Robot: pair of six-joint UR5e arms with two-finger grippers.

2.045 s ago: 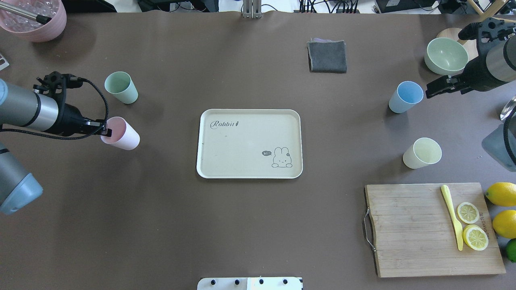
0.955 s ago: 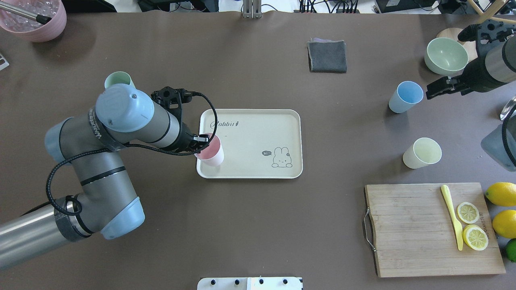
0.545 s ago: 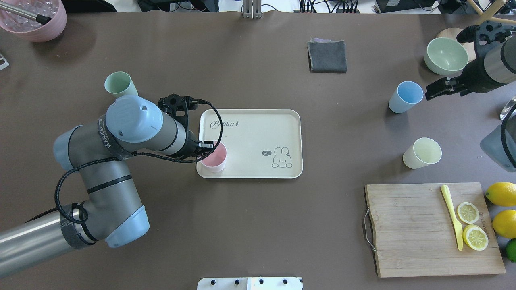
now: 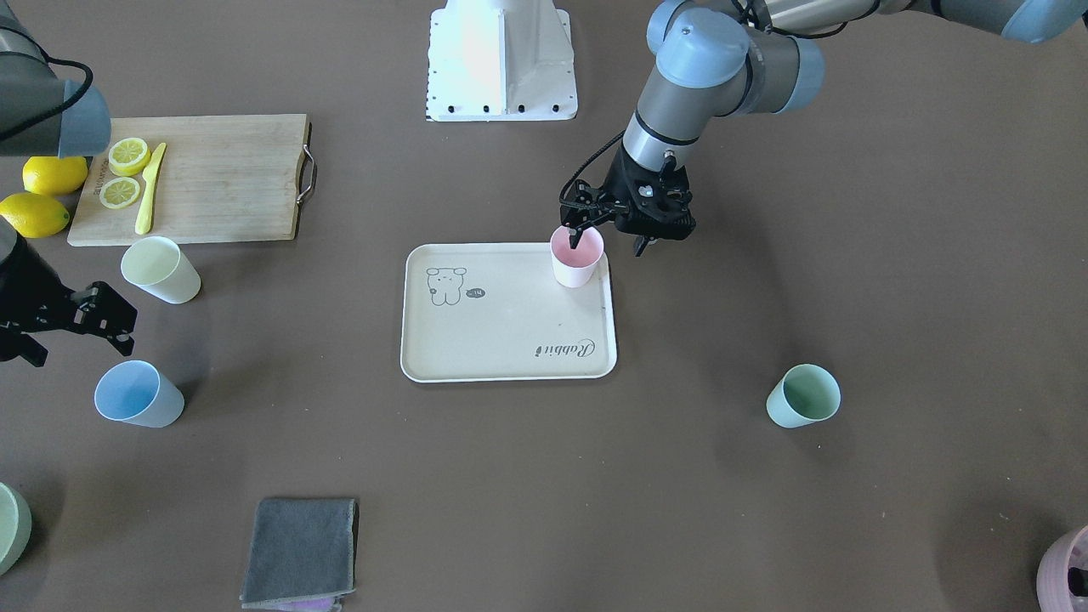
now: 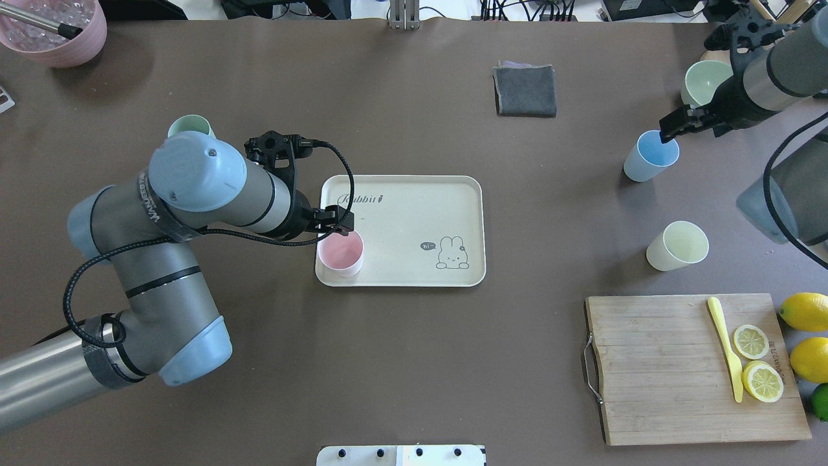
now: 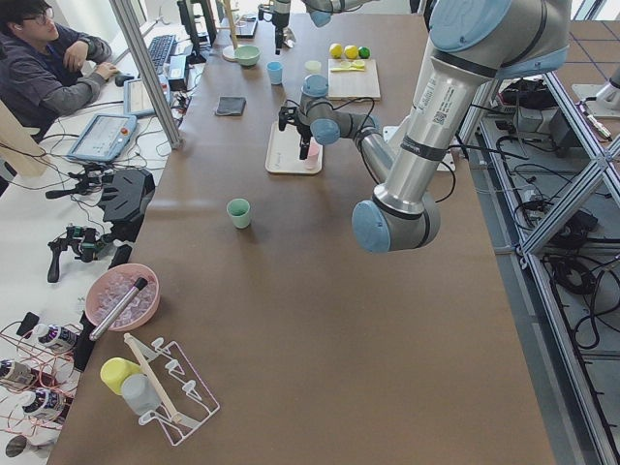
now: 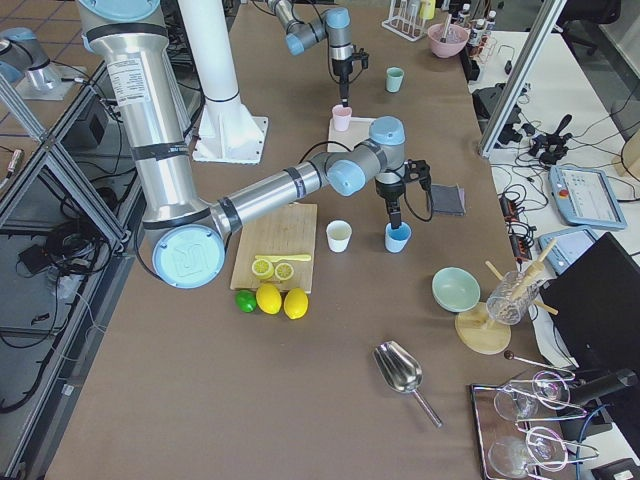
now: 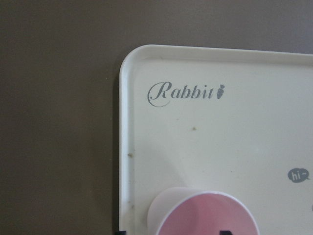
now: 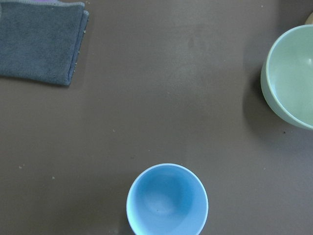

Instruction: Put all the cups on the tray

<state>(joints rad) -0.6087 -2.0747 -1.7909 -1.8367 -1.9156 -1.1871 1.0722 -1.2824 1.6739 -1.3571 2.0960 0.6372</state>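
Standing upright on the tray [image 5: 414,213], in its corner nearest the table's robot-side edge and left end, the pink cup [image 5: 341,254] has the left gripper [image 4: 608,246] above it. The jaws are spread, one finger over the cup's mouth and the other outside. The right gripper [image 4: 78,350], also spread, hangs over the blue cup [image 5: 650,157] toward the table's far right corner.

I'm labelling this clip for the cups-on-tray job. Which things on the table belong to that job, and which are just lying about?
Belong: pink cup, blue cup, yellow cup, green cup, tray.
Lying about: cutting board, lemons, lemon slices, yellow knife, grey cloth, green bowl, pink pot.
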